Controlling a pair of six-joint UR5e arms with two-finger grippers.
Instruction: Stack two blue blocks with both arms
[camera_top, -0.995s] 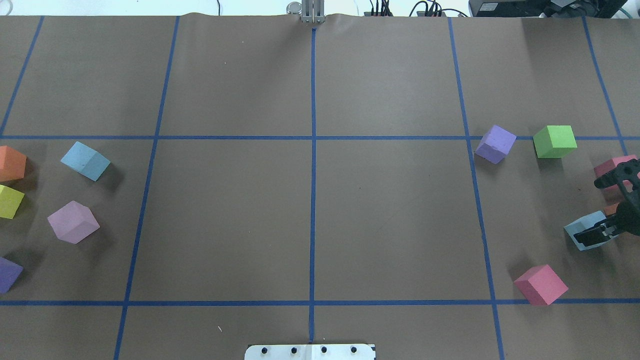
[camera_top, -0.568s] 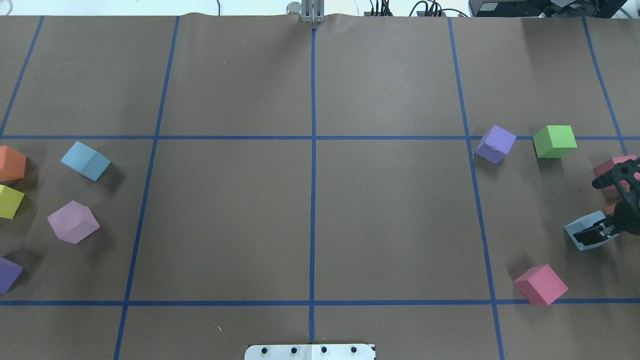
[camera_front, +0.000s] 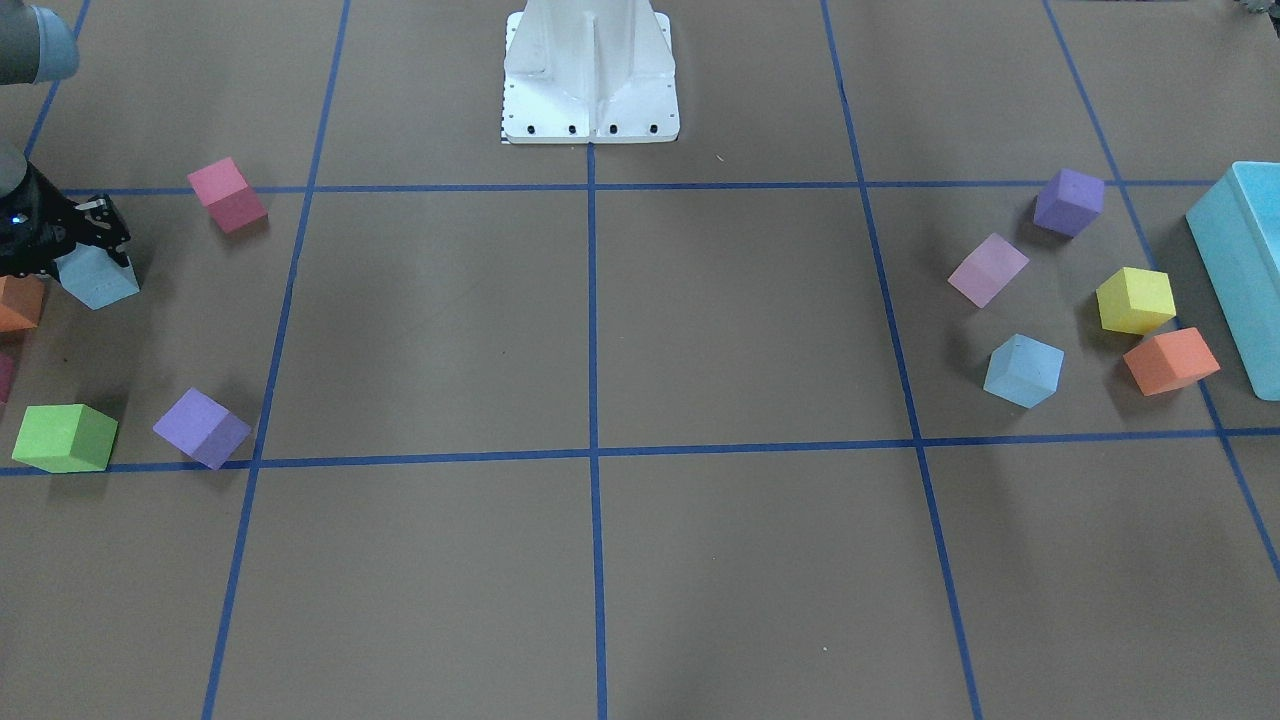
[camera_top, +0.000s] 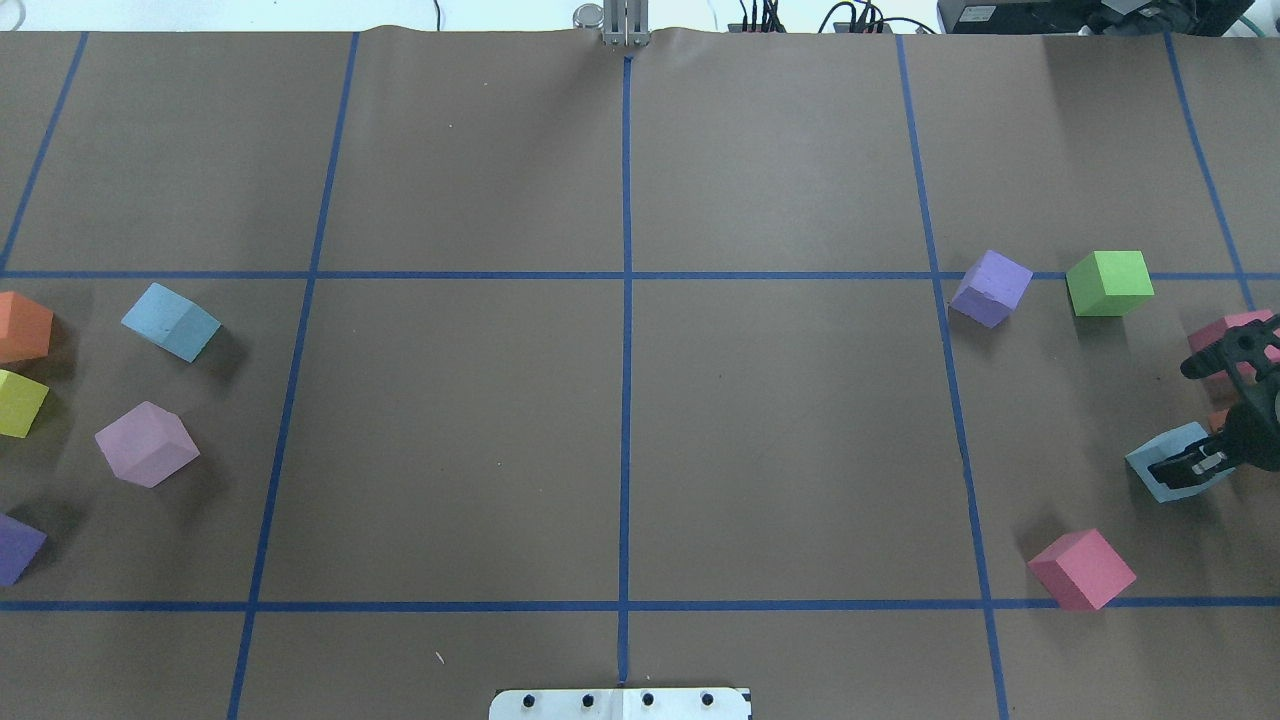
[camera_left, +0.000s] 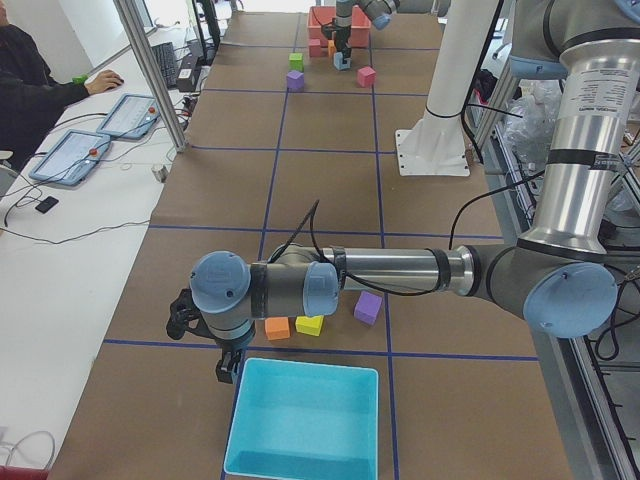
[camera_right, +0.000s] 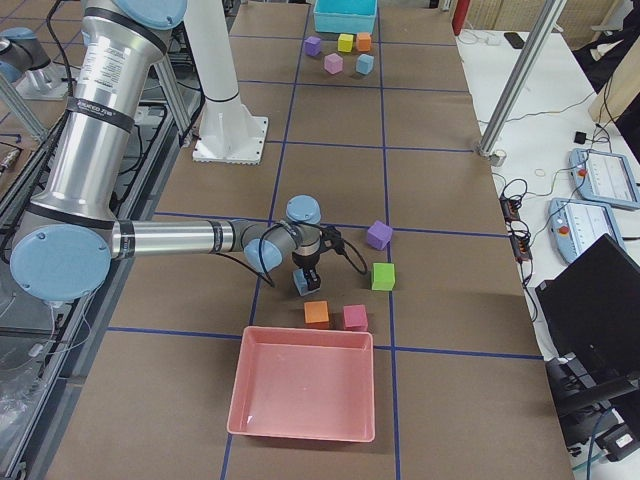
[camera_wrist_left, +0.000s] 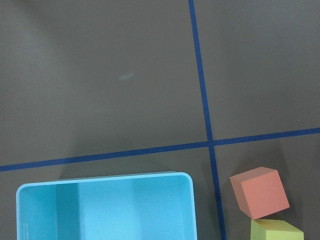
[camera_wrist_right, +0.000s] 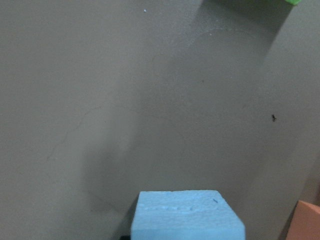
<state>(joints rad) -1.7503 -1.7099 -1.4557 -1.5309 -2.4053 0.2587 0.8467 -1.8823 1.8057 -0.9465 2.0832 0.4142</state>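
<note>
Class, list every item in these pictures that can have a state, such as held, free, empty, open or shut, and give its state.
right claw: closing on the right blue block
right blue block: between the closing fingers, not yet gripped or stacked
other blue block: lying free, untouched
left claw: cannot tell whether open or shut
turquoise bin: empty
pink tray: empty

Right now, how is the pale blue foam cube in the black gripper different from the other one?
The pale blue foam cube on the robot's right sits between the right gripper's closing fingers; the other pale blue foam cube lies free. The right cube is partly hidden; the free cube shows fully. Same colour, same size.
</note>
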